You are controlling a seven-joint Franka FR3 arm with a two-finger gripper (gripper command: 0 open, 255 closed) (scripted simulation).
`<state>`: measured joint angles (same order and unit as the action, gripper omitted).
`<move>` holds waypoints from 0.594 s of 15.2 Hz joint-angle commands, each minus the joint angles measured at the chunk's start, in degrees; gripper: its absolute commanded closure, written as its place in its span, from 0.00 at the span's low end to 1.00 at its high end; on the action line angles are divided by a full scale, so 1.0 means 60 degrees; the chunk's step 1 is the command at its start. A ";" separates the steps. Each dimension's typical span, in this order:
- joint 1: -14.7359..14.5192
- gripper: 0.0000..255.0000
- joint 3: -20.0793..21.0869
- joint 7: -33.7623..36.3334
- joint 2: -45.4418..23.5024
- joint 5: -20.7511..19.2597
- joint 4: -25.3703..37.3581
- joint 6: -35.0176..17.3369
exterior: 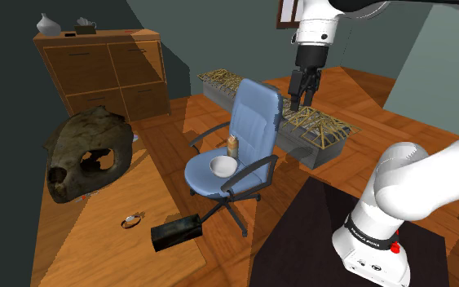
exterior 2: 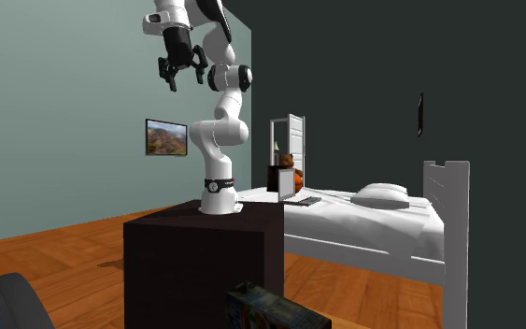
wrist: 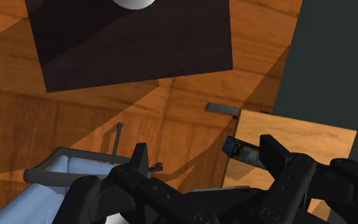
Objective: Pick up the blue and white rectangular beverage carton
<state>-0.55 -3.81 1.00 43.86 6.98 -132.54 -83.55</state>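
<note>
Shoulder view first: the gripper (exterior: 302,99) hangs high up, beyond the back of the blue chair (exterior: 256,122), fingers pointing down with a gap between them. The carton (exterior: 176,232) is a dark, bluish box lying flat on the wooden table (exterior: 97,253), close to its edge. From the gripper it sits far below and well off toward the camera, with the whole chair in between. Its long axis runs roughly across that table edge, not toward the gripper.

Over to the second exterior view: the gripper (exterior 2: 184,79) is well above the dark stand (exterior 2: 205,252), its two fingers clearly apart and holding nothing. Low down, nearest the camera, a blue printed box (exterior 2: 275,313) looks to be the carton, a long drop below the gripper and out in front of the stand.

Now the wrist view: the gripper (wrist: 204,149) is spread wide and empty. The carton (wrist: 241,149) peeps out just by the tip of one finger, at the corner of the table (wrist: 298,137), part of it hidden behind that finger. It is not between the fingers. I'd judge the coming move needs a long descent, a shift toward that finger's side, and fingers set across the carton's short width.
</note>
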 commanded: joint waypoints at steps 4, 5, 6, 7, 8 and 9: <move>-0.0263 0.00 0.0144 -0.0389 -0.0597 0.0038 -0.0321 -0.0946; -0.0350 0.00 0.0194 -0.0517 -0.0817 0.0052 -0.0404 -0.1259; -0.0438 0.00 0.0244 -0.0642 -0.1047 0.0066 -0.0475 -0.1570; -0.0525 0.00 0.0296 -0.0767 -0.1287 0.0081 -0.0534 -0.1879; -0.0610 0.00 0.0349 -0.0891 -0.1536 0.0096 -0.0580 -0.2185; -0.0694 0.00 0.0403 -0.1014 -0.1793 0.0111 -0.0615 -0.2489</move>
<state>-4.29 -1.54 -4.15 34.27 7.70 -136.04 -96.93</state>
